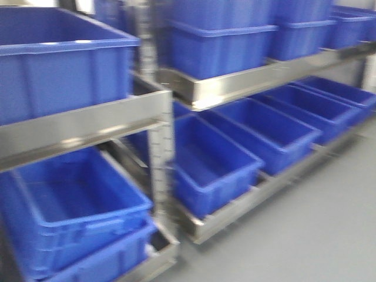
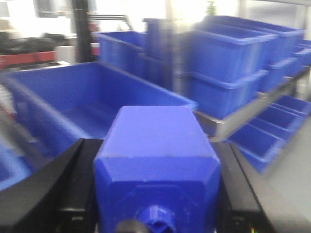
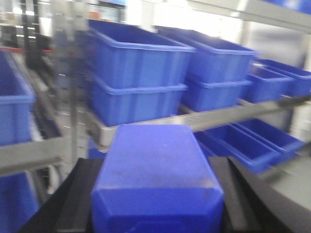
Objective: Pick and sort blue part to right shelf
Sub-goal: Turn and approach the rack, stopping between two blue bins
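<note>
My left gripper (image 2: 154,160) is shut on a deep-blue bottle-like block (image 2: 155,141) with sloped shoulders and a short neck stub (image 2: 158,219) at the near end. The frame edge cuts the stub off, so I cannot tell what kind of cap it has. My right gripper (image 3: 156,170) is shut on a similar blue block (image 3: 155,170); its neck end is out of frame. I cannot tell which block is the capped blue part. Neither gripper shows in the blurred front view.
Two steel shelf racks stand ahead, the left rack (image 1: 88,120) and the right rack (image 1: 247,82), split by an upright post (image 1: 160,153). Open blue bins fill both levels, such as one bin (image 1: 214,161). Grey floor (image 1: 317,229) lies at the right. A large bin (image 2: 73,102) is just beyond the left gripper.
</note>
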Robot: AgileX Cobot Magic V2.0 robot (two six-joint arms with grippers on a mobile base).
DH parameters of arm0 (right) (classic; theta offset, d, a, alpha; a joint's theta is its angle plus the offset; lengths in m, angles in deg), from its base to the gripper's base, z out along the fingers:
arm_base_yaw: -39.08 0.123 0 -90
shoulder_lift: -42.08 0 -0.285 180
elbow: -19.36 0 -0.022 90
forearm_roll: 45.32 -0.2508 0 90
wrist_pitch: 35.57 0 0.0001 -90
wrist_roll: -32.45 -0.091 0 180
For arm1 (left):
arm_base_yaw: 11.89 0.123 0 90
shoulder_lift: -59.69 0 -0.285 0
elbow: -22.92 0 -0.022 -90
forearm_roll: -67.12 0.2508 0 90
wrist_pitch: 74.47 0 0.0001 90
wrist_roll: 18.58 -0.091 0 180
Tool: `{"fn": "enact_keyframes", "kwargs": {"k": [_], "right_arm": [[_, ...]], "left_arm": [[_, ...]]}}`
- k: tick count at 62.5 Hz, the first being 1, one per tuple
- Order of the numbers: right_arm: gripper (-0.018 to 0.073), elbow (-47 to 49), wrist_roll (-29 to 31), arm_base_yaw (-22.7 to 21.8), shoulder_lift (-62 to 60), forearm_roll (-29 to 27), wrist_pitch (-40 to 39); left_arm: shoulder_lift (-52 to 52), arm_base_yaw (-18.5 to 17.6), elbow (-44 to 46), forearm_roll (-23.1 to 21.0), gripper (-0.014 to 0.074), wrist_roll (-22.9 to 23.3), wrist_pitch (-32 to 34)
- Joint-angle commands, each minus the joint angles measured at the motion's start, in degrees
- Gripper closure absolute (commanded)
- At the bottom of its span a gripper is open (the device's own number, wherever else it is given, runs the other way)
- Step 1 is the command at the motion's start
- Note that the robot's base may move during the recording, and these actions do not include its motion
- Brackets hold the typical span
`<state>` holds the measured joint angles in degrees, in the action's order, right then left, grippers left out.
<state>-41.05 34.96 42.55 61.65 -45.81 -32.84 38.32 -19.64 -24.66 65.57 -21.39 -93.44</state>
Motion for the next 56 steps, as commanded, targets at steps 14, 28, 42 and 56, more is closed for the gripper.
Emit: {"fn": "enact_keyframes", "kwargs": {"k": [14, 28, 42, 56], "right_arm": [[0.0203, 1.9, 0.4, -0.4, 0.5, 0.5, -5.1], [0.0203, 1.9, 0.4, -0.4, 0.5, 0.5, -5.1], [0.0203, 1.9, 0.4, -0.4, 0.5, 0.5, -5.1], [0.0203, 1.9, 0.4, -0.4, 0.5, 0.5, -5.1]], "left_arm": [[-0.9, 0.0, 1.7, -0.1, 0.0211, 0.0, 5.2], [-0.9, 0.0, 1.7, -0.1, 0.0211, 0.0, 5.2], [-0.9, 0.0, 1.7, -0.1, 0.0211, 0.0, 5.2], [-0.9, 0.0, 1.7, -0.1, 0.0211, 0.0, 5.2]]}}
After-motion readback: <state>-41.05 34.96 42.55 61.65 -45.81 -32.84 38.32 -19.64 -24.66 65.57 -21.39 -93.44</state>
